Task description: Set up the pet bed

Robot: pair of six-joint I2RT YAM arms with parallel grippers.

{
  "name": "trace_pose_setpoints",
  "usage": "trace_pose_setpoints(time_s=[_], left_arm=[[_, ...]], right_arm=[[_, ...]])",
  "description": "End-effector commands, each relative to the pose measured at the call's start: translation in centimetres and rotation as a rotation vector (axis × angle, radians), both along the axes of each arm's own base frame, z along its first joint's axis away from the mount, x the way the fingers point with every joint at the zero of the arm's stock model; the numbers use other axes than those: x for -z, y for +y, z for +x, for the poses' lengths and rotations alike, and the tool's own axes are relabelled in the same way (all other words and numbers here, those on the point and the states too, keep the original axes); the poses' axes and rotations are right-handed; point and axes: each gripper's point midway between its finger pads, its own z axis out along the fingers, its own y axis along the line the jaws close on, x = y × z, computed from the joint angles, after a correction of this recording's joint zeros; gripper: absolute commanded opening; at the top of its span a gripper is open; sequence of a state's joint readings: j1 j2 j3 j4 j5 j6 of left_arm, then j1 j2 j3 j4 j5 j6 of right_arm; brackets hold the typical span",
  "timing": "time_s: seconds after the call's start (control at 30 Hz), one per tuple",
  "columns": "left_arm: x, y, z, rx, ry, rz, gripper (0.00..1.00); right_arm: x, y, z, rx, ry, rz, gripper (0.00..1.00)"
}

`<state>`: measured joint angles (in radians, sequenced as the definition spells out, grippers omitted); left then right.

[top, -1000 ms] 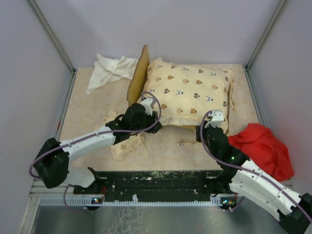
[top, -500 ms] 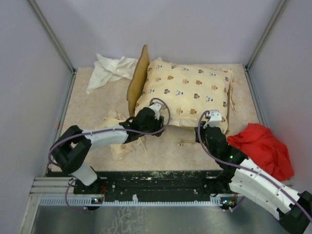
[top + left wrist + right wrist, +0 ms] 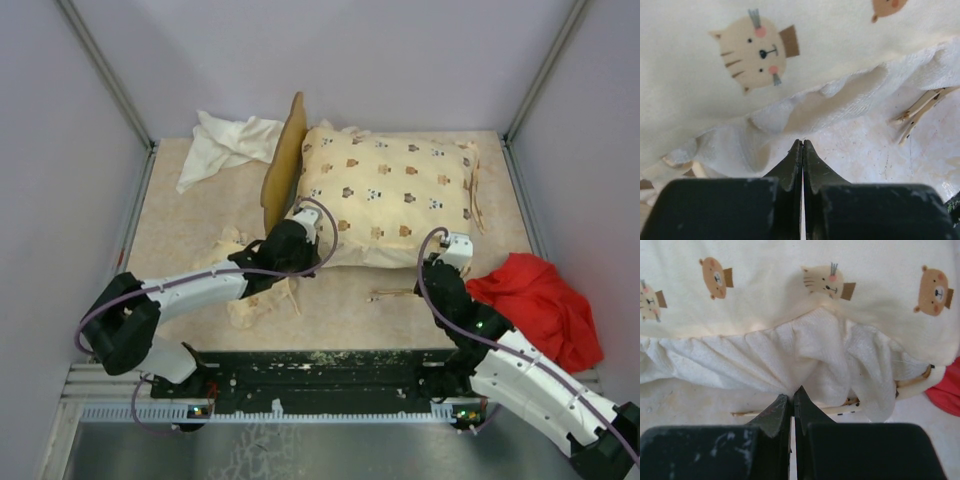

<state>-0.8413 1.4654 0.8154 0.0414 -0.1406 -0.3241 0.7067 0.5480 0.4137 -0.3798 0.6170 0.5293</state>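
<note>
The cream animal-print cushion [image 3: 390,190] lies in the middle of the table and hides most of the bed frame. A tan wooden panel [image 3: 283,160] stands on edge at its left side. The small matching pillow [image 3: 258,298] lies crumpled under my left arm. My left gripper [image 3: 300,226] is shut and empty at the cushion's near left corner, its tips just short of the white frill [image 3: 840,100]. My right gripper [image 3: 452,250] is shut on the cushion's white frill [image 3: 805,355] at the near right corner, with the cloth gathered into the tips [image 3: 792,391].
A plain white cloth [image 3: 225,143] lies at the back left. A red cloth [image 3: 535,298] lies to the right of my right arm and shows in the right wrist view [image 3: 946,396]. A pale wooden strip [image 3: 395,293] lies on the table before the cushion. Walls close the sides and back.
My left gripper moved down a little at the cushion's corner. My right gripper shifted slightly right and nearer with the frill. The cushion lies flatter.
</note>
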Motion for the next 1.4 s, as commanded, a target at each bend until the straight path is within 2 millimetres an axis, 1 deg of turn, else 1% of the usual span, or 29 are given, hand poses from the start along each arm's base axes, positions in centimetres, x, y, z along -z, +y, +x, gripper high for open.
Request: trace_pose_setpoints(time_s=[0.0, 0.1, 0.17, 0.23, 0.27, 0.3, 0.33, 0.37, 0.4, 0.43, 0.5, 0.53, 0.63, 0.73, 0.8, 0.9, 1.03, 1.13, 1.23, 1.37], left_arm=[[0.8, 0.8, -1.3, -0.009, 0.095, -0.002, 0.0], [1.3, 1.7, -1.0, -0.053, 0.124, 0.029, 0.0], [1.0, 2.0, -1.0, -0.063, 0.127, 0.029, 0.0], [-0.3, 1.8, -1.0, -0.058, 0.119, 0.009, 0.02], [-1.4, 1.8, -1.0, -0.058, 0.11, -0.007, 0.07], [-2.5, 1.7, -1.0, -0.057, 0.096, -0.024, 0.15], [-4.0, 1.6, -0.8, -0.06, 0.069, -0.045, 0.24], [-5.1, 1.7, -0.4, -0.072, 0.041, -0.059, 0.29], [-6.0, 1.9, 0.0, -0.083, 0.012, -0.069, 0.33], [-6.9, 2.1, 0.5, -0.1, -0.009, -0.074, 0.36], [-7.6, 2.9, 1.4, -0.147, -0.029, -0.057, 0.38], [-7.6, 3.5, 1.8, -0.176, -0.035, -0.041, 0.38], [-7.0, 4.5, 2.8, -0.21, -0.027, -0.027, 0.38], [-5.9, 6.6, 4.5, -0.281, 0.011, -0.021, 0.33], [-5.6, 8.2, 5.7, -0.33, 0.012, -0.015, 0.28], [-6.4, 10.0, 7.3, -0.378, -0.029, 0.004, 0.23], [-6.6, 12.9, 10.2, -0.47, -0.054, 0.036, 0.19], [-6.9, 14.6, 12.3, -0.515, -0.06, 0.05, 0.17], [-8.0, 15.7, 14.1, -0.539, -0.085, 0.063, 0.17], [-9.8, 17.1, 15.8, -0.583, -0.115, 0.077, 0.17]], right_arm=[[-1.6, -2.6, 0.6, 0.16, -0.021, -0.016, 0.0], [-2.1, -2.1, 0.8, 0.129, -0.022, -0.023, 0.0], [-2.3, -0.7, 0.8, 0.044, -0.014, -0.012, 0.0], [-2.8, 0.8, 0.5, -0.046, 0.0, 0.012, 0.15], [-3.2, 1.4, 0.4, -0.074, 0.008, 0.025, 0.31], [-3.7, 1.8, 0.2, -0.091, 0.017, 0.041, 0.4], [-4.2, 2.1, 0.1, -0.102, 0.026, 0.048, 0.47], [-4.9, 2.3, 0.2, -0.111, 0.024, 0.057, 0.55], [-5.5, 2.5, 0.3, -0.12, 0.021, 0.059, 0.67], [-6.5, 2.8, 0.4, -0.129, 0.006, 0.064, 0.72], [-7.5, 3.1, 0.7, -0.144, -0.006, 0.062, 0.73], [-7.8, 3.3, 0.9, -0.152, -0.014, 0.06, 0.73], [-8.9, 3.9, 1.5, -0.172, -0.046, 0.061, 0.73], [-9.6, 4.2, 2.0, -0.187, -0.067, 0.044, 0.72], [-9.5, 4.5, 2.2, -0.206, -0.069, 0.026, 0.71], [-9.1, 4.9, 2.2, -0.224, -0.067, 0.029, 0.71], [-8.7, 5.1, 2.2, -0.233, -0.059, 0.032, 0.71], [-8.5, 5.2, 2.0, -0.239, -0.039, 0.038, 0.7], [-8.2, 4.3, 1.8, -0.185, -0.004, 0.029, 0.7], [-8.5, 3.0, 1.7, -0.112, 0.01, 0.019, 0.7]])
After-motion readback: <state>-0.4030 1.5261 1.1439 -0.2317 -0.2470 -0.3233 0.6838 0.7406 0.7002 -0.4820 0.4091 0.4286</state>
